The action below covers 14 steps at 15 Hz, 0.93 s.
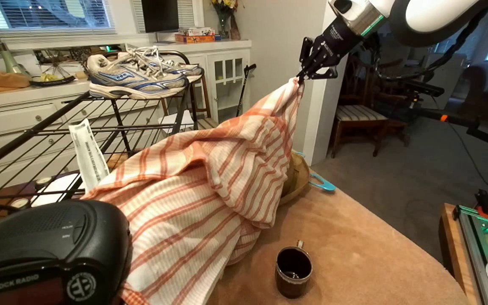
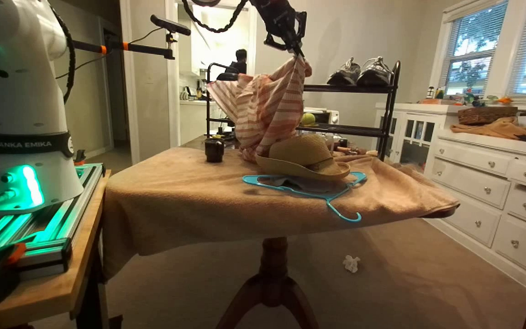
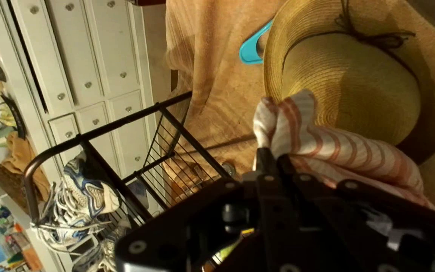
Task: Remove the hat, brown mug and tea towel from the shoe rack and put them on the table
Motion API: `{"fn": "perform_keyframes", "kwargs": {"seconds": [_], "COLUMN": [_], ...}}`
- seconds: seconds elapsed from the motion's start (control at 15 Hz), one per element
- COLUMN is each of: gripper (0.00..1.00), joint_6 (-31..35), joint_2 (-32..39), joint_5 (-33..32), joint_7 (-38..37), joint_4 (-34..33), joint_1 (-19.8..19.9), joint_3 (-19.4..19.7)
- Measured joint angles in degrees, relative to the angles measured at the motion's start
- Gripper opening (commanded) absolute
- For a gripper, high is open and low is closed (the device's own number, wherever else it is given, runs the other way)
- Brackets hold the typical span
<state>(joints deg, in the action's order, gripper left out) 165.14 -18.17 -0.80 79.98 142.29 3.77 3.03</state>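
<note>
My gripper (image 1: 300, 79) is shut on a pinched corner of the striped tea towel (image 1: 210, 178), which hangs below it. In an exterior view the towel (image 2: 274, 105) drops in front of the black shoe rack (image 2: 349, 89), one end stretching to the rack's top; its lower end is hidden behind the straw hat (image 2: 302, 153). That hat sits on the tan-covered table (image 2: 190, 192). Upright on the same table stands the brown mug (image 1: 293, 273), apart from the towel. In the wrist view the fingertips (image 3: 264, 158) clamp the cloth, with the hat (image 3: 353, 87) beneath.
A blue hanger (image 2: 290, 186) lies partly under the hat at the table's edge. Sneakers (image 1: 138, 78) rest on the rack's top shelf, with a white paper slip (image 1: 87, 152) nearby. A black clock radio (image 1: 49, 245) stands close beside the towel's lower part.
</note>
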Motion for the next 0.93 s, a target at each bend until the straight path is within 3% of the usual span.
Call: {"fn": "perform_keyframes", "kwargs": {"seconds": [0.33,0.93], "gripper": [0.01,0.01], "joint_6": [-0.43,-4.32], "joint_2": [0.36,0.41], "joint_5": [-2.99,-8.99], "joint_7": [-8.22,-15.43], "joint_4": [-0.46,-1.24], "joint_1": [0.20,0.46], "joint_3": [0.86,0.86]}}
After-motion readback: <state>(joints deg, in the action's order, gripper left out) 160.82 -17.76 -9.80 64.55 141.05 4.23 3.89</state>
